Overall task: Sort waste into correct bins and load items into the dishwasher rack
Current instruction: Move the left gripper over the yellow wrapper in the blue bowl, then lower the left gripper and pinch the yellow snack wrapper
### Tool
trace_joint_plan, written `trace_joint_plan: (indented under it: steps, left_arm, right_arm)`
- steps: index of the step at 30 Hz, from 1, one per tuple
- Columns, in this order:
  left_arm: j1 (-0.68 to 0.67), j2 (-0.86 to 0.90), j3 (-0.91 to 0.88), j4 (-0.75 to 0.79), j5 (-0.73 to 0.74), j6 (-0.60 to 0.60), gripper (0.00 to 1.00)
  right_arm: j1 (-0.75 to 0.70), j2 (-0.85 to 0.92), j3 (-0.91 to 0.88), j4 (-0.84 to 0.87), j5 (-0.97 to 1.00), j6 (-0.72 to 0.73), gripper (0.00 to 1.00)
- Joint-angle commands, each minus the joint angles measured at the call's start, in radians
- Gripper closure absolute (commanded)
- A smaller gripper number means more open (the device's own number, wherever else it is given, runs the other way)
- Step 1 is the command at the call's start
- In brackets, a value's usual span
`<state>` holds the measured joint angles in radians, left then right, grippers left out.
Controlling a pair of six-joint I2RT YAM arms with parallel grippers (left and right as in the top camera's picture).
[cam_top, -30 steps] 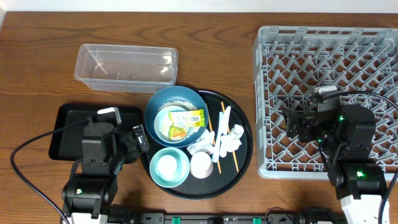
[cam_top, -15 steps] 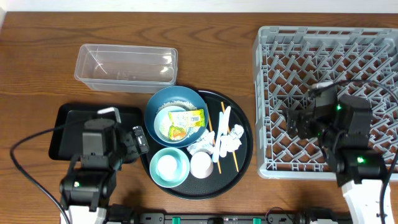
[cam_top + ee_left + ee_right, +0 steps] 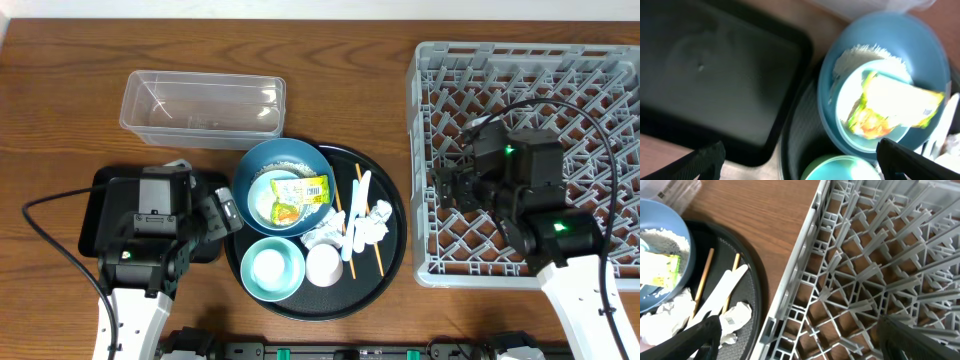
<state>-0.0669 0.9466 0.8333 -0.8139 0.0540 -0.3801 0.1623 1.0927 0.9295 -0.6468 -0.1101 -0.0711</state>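
Snack wrapper [image 3: 301, 192] (yellow-green, printed) lies inside the large blue bowl [image 3: 262, 162], beside loose rice [image 3: 860, 57], at the back of the round black tray [image 3: 392, 252]. Its long axis runs roughly left to right across the table [image 3: 60, 100], slightly tilted.

Left gripper [image 3: 226, 213] hangs just beside the bowl's left rim, jaws spread wide and holding nothing. From the wrist view, the wrapper sits ahead of the jaws and to their right. Right gripper [image 3: 447, 190] hovers over the left edge of the dishwasher rack [image 3: 560, 80], also parted and empty, well apart from the bowl.

Left arm is the nearer one. The wrapper looks thin and lies in a curved bowl, so closing across its short side seems advisable. Clear tub [image 3: 203, 108] and shallow black tray [image 3: 100, 215] stand near on the left arm's side — open room above both
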Motion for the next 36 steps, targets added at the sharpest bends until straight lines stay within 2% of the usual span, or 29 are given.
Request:
trace_joint_plan:
  steps: [1,8,13,23,33,36]
  left_arm:
    - [0.006,-0.003,0.039,0.062,0.016,-0.022,0.02]
    - [0.004,0.016,0.039,0.177,0.084,-0.009,0.01]
    - [-0.014,0.097,0.042,0.237,0.153,0.028,0.07]
    - [-0.195,0.316,0.059,0.338,0.163,0.080,0.07]
    - [-0.279,0.514,0.059,0.408,0.164,0.079,0.08]
    - [-0.307,0.545,0.059,0.413,0.164,0.079,0.11]
  right_arm:
    - [0.009,-0.002,0.021,-0.001,0.117,0.070,0.03]
    - [0.004,-0.002,0.021,-0.005,0.139,0.132,0.01]
    - [0.000,-0.002,0.021,-0.005,0.140,0.158,0.01]
    - [0.000,-0.002,0.021,-0.021,0.140,0.191,0.01]
    - [0.000,-0.002,0.021,-0.054,0.140,0.191,0.01]
    - [0.000,-0.002,0.021,-0.054,0.140,0.195,0.01]
